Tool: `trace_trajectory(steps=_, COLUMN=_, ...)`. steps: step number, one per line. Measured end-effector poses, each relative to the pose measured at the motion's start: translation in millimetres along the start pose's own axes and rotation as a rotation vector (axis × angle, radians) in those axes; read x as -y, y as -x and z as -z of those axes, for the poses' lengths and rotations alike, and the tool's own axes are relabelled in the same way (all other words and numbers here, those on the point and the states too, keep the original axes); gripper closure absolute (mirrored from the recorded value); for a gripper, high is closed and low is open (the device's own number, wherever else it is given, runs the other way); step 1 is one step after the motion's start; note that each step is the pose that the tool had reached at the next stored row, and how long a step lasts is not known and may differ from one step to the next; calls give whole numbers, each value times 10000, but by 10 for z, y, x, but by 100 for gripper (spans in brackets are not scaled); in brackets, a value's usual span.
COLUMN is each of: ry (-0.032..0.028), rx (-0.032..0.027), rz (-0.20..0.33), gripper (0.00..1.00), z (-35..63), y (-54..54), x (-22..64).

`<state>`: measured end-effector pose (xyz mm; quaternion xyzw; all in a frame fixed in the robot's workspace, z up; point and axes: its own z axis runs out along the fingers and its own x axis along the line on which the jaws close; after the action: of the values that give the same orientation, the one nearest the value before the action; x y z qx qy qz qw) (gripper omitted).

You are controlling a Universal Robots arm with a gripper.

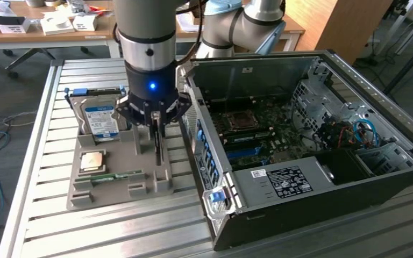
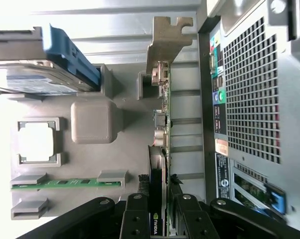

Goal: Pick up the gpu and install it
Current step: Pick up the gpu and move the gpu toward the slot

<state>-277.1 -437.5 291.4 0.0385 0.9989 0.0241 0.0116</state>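
Fingers (image 2: 136,219) are clamping the gpu (image 2: 158,174), which is held on edge above a grey tray (image 2: 125,159) slot. Hard drive (image 2: 40,74) is sitting farther along the tray. Open computer case (image 2: 249,99) is lying just beside it on the table (image 1: 120,226).

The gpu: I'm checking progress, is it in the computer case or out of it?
Out. The gpu is held on edge above the gray holder beside the computer case, with the gripper closed on it.
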Motion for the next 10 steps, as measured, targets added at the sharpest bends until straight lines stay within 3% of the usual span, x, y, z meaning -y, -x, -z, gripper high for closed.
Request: trace_trajectory(steps=10, ry=26, rx=-2, rz=-1, gripper=74, z=311, y=14, x=-16)
